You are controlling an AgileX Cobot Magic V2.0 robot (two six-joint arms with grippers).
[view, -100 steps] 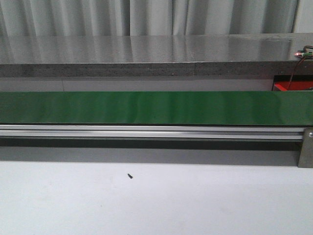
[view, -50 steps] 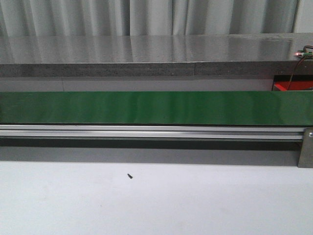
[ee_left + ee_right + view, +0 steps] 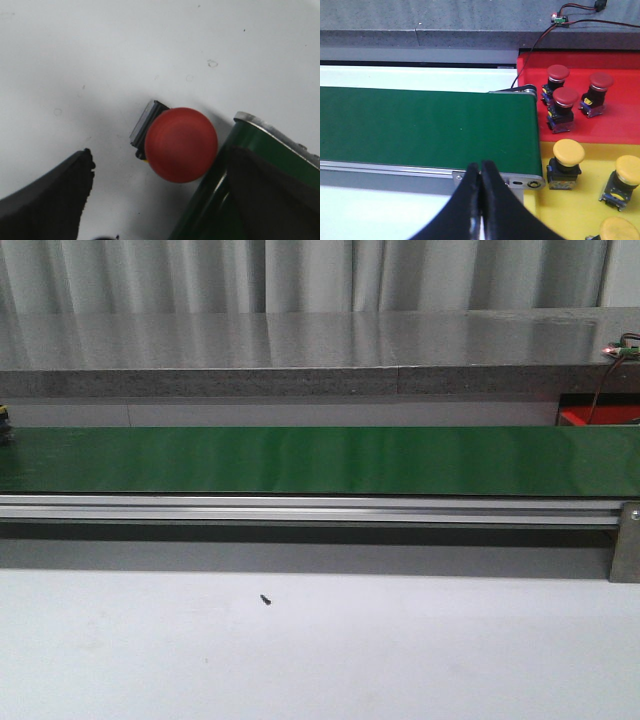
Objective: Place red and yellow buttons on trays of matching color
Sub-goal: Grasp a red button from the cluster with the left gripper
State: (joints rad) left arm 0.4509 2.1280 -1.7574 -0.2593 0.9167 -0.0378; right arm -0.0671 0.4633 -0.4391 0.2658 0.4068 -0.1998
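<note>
A red button (image 3: 181,145) with a black base lies on the white table beside the end of the green belt (image 3: 215,200). My left gripper (image 3: 160,200) is open above it, and the button sits a little ahead of the two dark fingers (image 3: 50,200). In the right wrist view, the red tray (image 3: 620,127) carries three red buttons (image 3: 565,100). The yellow tray (image 3: 570,205) below it carries three yellow buttons (image 3: 568,152). My right gripper (image 3: 480,172) is shut on nothing, over the belt's near rail. Neither gripper shows clearly in the front view.
The long green conveyor belt (image 3: 320,460) runs across the table on an aluminium rail (image 3: 300,510). A corner of the red tray (image 3: 600,418) shows at the far right. A small black screw (image 3: 266,599) lies on the white table. A wired circuit board (image 3: 558,19) rests on the grey ledge.
A small dark and yellowish thing has come into the front view at the far left edge, at the belt's height. Nothing else differs.
</note>
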